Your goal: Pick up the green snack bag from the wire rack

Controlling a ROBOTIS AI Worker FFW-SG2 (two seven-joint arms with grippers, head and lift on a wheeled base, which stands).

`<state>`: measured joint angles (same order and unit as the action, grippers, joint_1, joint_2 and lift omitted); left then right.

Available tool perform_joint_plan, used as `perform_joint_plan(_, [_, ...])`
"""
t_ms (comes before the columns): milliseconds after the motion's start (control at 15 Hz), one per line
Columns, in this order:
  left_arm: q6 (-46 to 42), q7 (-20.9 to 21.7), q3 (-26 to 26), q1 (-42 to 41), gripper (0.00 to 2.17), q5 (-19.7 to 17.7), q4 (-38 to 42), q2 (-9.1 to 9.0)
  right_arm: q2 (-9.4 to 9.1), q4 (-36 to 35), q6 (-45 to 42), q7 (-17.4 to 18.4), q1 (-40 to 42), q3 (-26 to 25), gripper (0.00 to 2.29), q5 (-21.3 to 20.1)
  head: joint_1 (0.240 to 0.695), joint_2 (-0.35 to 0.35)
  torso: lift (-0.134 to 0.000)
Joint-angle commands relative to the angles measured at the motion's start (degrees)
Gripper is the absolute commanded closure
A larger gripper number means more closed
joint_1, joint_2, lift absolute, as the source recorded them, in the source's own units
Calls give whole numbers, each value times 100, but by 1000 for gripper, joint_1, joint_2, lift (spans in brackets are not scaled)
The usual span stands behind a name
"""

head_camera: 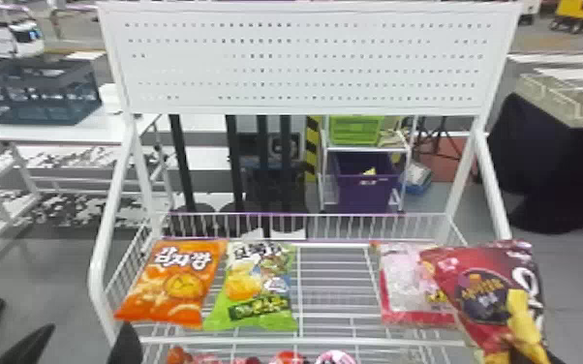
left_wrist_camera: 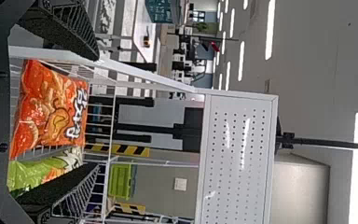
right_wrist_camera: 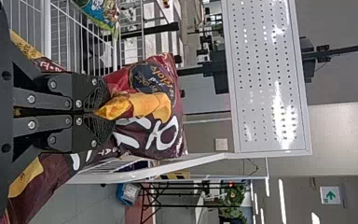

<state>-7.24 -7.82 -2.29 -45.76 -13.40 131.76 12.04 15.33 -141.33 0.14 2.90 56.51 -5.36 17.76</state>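
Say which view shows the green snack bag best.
The head view: the green snack bag lies there whole, printed front in plain sight. The left wrist view shows it partly behind the left tool; the right wrist view has what seems to be its corner, at the edge.

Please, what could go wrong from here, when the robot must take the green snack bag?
The left gripper is open at the rack's left end, and the orange bag lies on that side of the green snack bag, so it might catch the orange one first.

The right gripper pinches the dark red bag, which could slip or tear.

In the head view, that bag overlaps the pink-and-white bag and may brush it.
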Motion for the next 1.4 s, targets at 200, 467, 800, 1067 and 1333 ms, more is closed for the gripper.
perform_joint_plan(200, [0,17,-8,6,80,4,-1,0,5,0,0,0,0,0,2179,0,499,0,0])
perform_joint_plan(467, [0,17,-8,6,80,4,-1,0,14,0,0,0,0,-18,2179,0,499,0,0])
perform_joint_plan(800, [545,34,510,736,80,101,-352,26,-4,9,0,0,0,-9,2179,-9,499,0,0])
perform_joint_plan(1067, [1107,-36,1354,2124,83,242,-1284,-18,-21,18,0,0,0,-18,2179,-9,499,0,0])
perform_joint_plan(1333, [1476,-71,1837,3355,83,277,-2559,-272,-39,18,0,0,-9,-9,2179,-18,499,0,0])
